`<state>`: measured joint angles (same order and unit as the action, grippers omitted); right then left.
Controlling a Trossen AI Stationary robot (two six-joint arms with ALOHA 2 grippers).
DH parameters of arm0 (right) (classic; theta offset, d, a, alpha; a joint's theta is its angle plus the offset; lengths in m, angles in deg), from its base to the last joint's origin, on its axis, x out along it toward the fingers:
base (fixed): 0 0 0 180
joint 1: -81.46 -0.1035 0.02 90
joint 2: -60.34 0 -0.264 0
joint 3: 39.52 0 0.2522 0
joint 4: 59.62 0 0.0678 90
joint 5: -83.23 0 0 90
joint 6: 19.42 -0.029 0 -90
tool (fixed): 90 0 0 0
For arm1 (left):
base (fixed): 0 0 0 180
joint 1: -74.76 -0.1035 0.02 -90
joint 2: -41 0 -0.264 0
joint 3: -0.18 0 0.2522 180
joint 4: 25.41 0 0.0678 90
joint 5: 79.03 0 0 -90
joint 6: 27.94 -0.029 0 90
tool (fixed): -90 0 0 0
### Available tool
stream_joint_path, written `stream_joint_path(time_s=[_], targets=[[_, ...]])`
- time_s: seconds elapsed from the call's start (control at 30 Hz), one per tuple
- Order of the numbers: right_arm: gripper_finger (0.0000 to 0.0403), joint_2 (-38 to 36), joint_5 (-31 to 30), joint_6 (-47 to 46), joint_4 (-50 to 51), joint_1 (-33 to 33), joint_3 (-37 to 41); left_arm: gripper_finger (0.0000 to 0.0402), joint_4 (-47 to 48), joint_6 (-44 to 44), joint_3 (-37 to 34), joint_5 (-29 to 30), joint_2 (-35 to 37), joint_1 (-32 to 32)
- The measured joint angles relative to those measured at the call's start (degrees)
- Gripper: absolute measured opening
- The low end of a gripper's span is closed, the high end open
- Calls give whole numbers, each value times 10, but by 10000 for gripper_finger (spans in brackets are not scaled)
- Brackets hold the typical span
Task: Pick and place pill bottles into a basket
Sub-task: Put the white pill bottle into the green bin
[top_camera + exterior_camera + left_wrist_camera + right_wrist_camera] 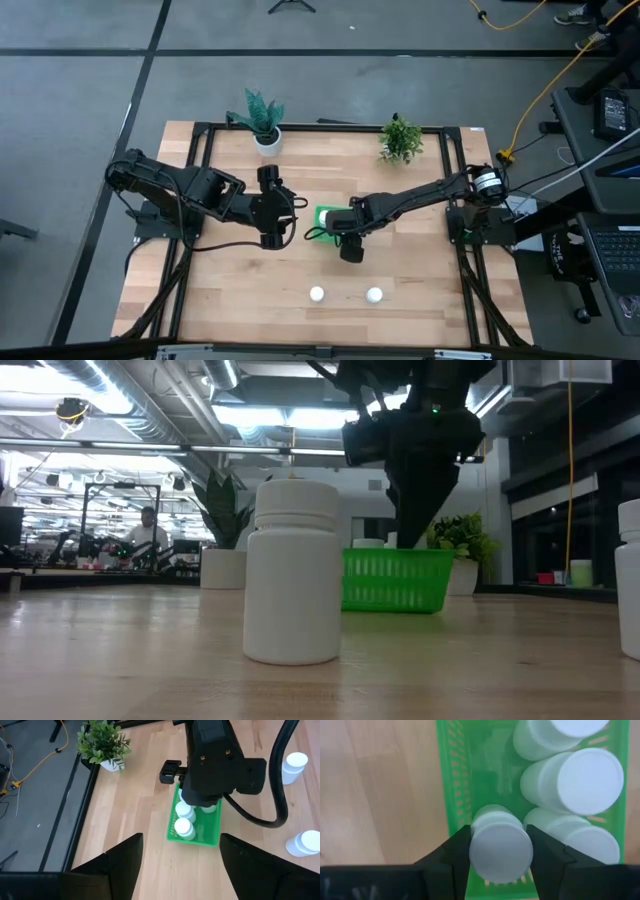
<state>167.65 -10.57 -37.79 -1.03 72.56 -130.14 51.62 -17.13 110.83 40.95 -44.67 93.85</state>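
Observation:
The green basket (322, 216) stands at the table's middle; it also shows in the right wrist view (455, 780), the left wrist view (173, 829) and the low view (395, 580). Three white pill bottles (580, 780) stand in it. My right gripper (500, 845) is over the basket, shut on another pill bottle (501, 851). Two more bottles (317, 294) (374, 294) stand upright on the table near its front edge. My left gripper (180, 865) is open and empty, just left of the basket (280, 210). My right gripper pinches the pill bottle's upper sides at the cap (475, 845) between its two fingers. The fingers come from above, pointing down. The bottle is upright within the basket's walls, beside the three others; whether its bottom rests on the basket floor I cannot tell.
A plant in a white pot (264, 120) stands at the far left. A second potted plant (400, 140) stands at the far right. A black frame (200, 180) runs around the tabletop. One loose bottle (295, 570) stands close to the low camera.

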Motion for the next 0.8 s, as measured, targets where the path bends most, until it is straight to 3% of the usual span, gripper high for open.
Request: stream_joint_path(time_s=[0.53, 0.8], targets=[[246, -2, 24, -40, 27, 0, 0, 255, 0, 5, 0, 1, 0, 0], [287, -42, 31, -76, 35, 0, -2, 255, 1, 5, 0, 1, 0, 0]])
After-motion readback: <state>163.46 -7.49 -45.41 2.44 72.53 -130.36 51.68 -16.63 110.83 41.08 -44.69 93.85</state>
